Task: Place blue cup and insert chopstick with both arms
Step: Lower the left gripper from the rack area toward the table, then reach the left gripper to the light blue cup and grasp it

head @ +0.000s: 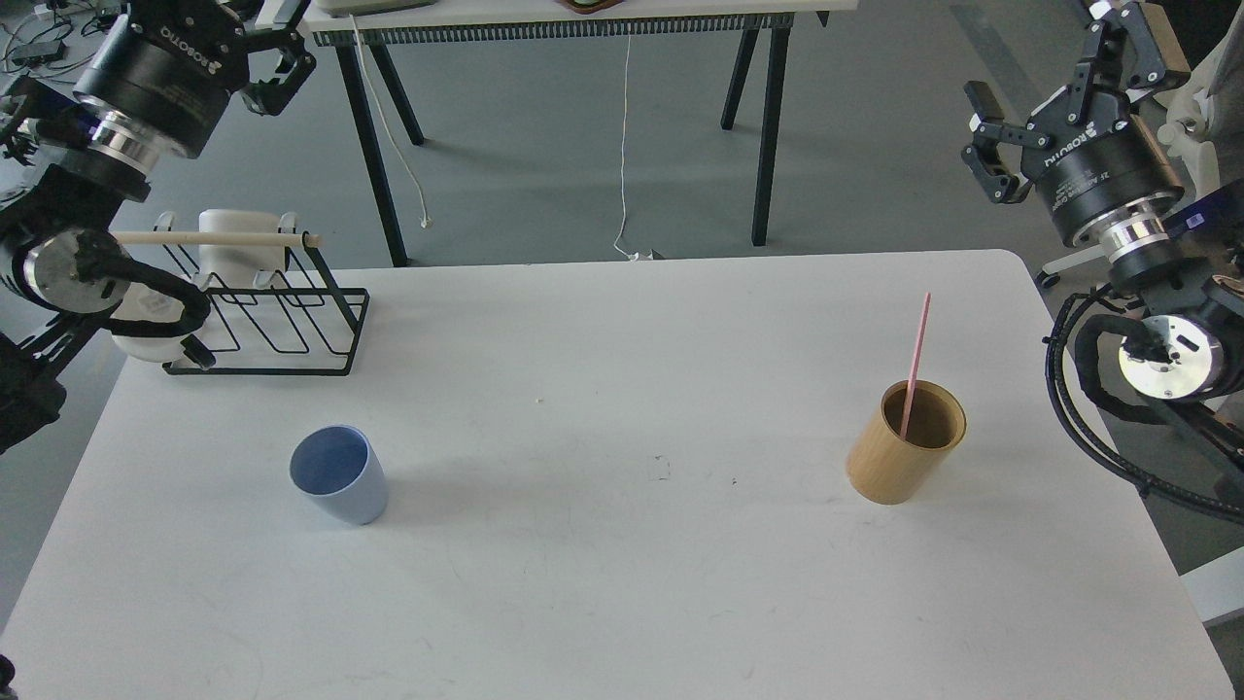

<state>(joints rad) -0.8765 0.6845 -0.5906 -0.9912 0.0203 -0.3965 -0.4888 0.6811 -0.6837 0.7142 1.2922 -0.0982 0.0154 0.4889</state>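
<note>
The left gripper (277, 58) sits at the top left corner of the view, and the frame cuts off part of it; it points upward and is set wide open, its fingertips out of view. The right gripper (1054, 83) hangs high off the table's far right corner, fingers spread wide with nothing between them; its upper finger runs toward the frame's top edge. Both arms are raised, well apart from everything on the white table (622, 583).

The blue cup (339, 474) stands upright toward the table's left side, nearer the front edge than the back, its opening facing up. The chopstick (916, 355) stands tilted inside the tan wooden holder (905, 441) toward the right side of the table; its lower end is hidden within the holder, and its upper part rises above the rim. Cup and holder are well apart.

At the far left corner stands a black wire rack (292, 321) bearing a pale wooden rod (214, 238), with a white mug (241, 248) behind it, partly hidden by the wires. The left arm's elbow overlaps the rack's left end. Beyond the table, dark legs of another table (768, 136) and a hanging white cable (623, 146) show on the grey floor.
</note>
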